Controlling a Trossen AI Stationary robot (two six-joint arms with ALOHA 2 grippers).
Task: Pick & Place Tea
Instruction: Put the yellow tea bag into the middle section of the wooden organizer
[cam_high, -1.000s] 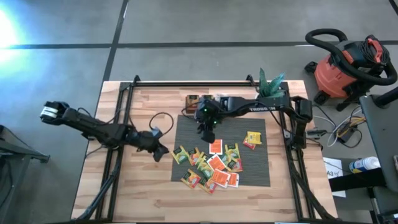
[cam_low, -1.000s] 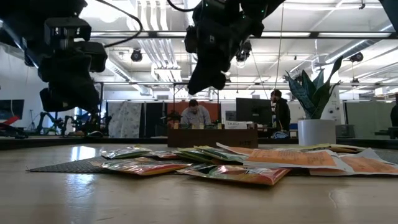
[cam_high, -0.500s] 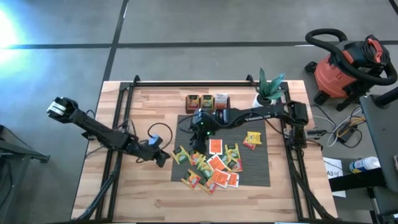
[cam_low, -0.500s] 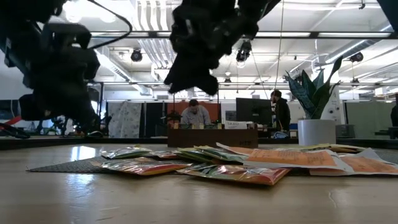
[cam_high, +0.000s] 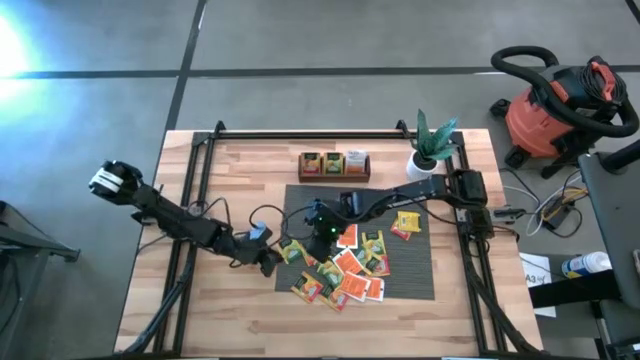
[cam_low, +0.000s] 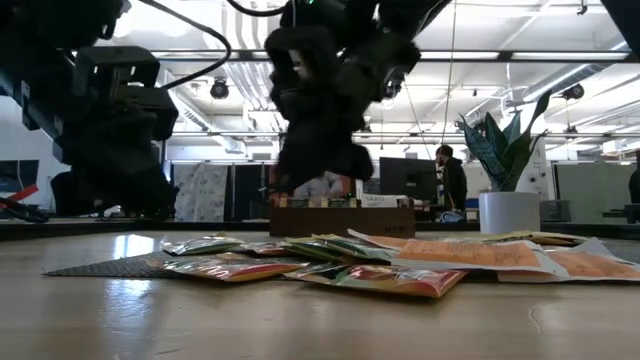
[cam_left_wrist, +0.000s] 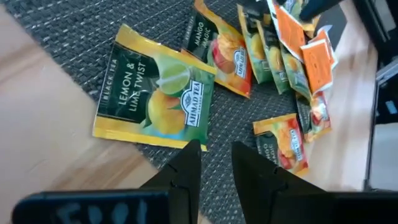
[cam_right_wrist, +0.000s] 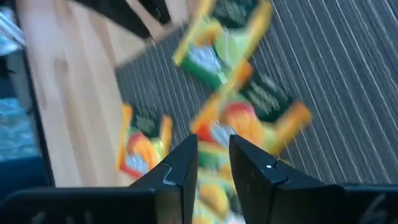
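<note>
Several flat tea sachets, orange-red, yellow and green, lie in a loose overlapping heap on the grey ribbed mat. Two more sachets lie apart to the right. A yellow-green lemon-lime sachet rests flat at the mat's left edge, partly on the wood. My left gripper hovers just short of it, narrowly open and empty. My right gripper hangs over the heap's left part, pointing steeply down, also narrowly open with nothing between its fingers. In the low view the heap lies below both dark arms.
A dark wooden tray with small boxes stands behind the mat. A potted plant stands at the far right corner. A black rail frame borders the table. My two grippers are close together over the mat's left part.
My right gripper has come down and moved toward the table's near-left, from behind the heap to over its left part, and has rolled at the wrist. My left gripper has sunk and moved toward the near edge, closer to the lemon-lime sachet. The sachets have not moved.
</note>
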